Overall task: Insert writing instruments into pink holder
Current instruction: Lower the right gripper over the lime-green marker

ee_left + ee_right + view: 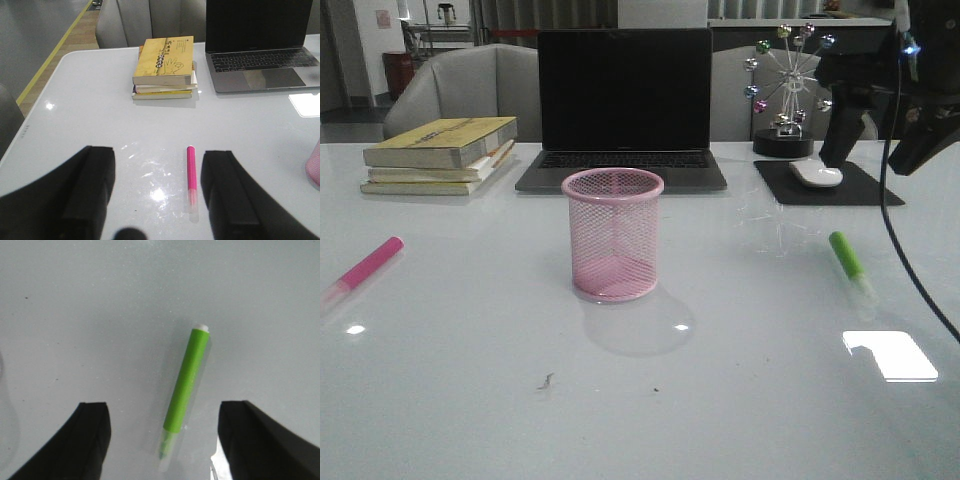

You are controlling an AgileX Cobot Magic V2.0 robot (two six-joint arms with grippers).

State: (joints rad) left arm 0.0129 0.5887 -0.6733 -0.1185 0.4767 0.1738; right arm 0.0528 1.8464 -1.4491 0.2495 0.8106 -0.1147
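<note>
Left claw (157, 195) part open and right claw (162, 440) spread wide, both empty

Pink marker (365, 266): pale cap end runs off the left edge of the front view.
Pink holder (314, 168): in the left wrist view only a sliver shows; the rest is cut by the edge.
Left gripper (157, 192): out of the front view; wrist view shows only dark finger ends, bases cut off.
Right gripper (162, 440): finger bases cut by the frame; in the front view the arm is dark against the background, both jaws discernible.
Green marker (186, 390): clear cap tip blurred, fading into the table glare.
Laptop (257, 45): screen top cropped in the left wrist view.
</note>
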